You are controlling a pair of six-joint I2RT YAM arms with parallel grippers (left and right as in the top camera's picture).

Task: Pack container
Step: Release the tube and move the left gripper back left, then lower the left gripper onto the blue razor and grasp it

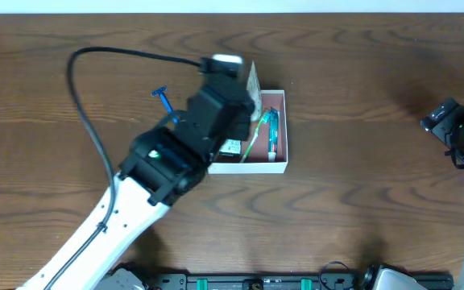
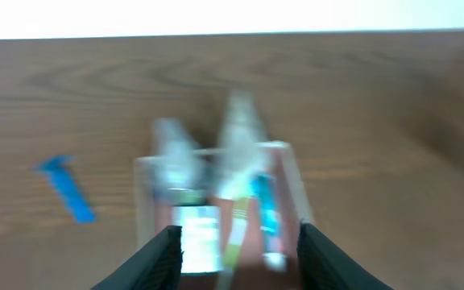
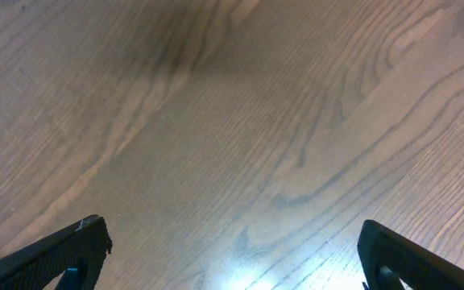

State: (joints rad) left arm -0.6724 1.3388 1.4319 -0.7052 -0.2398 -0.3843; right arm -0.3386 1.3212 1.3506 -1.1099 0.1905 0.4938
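Shallow square container [image 1: 285, 138], white walls, reddish-brown inside: on the brown wooden desk [image 1: 361, 80], near the centre. Long teal and green toiletries [image 1: 271, 133] lie in it, pointing away from the robot. The left arm [image 1: 159, 161] reaches over it; the left jaws hang directly above, partly apart, nothing between them. A blue plastic razor [image 1: 165, 101] lies loose just left of the container, handle slanted. It is likely the next pick, with the left arm nearer. The right arm [image 1: 461, 133] is well apart at the far right; the right jaws are wide and empty.

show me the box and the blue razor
box [image 1: 256, 167], overhead view, on its white wall nearest the bottom edge
blue razor [image 1: 167, 105], overhead view, on the middle of its handle
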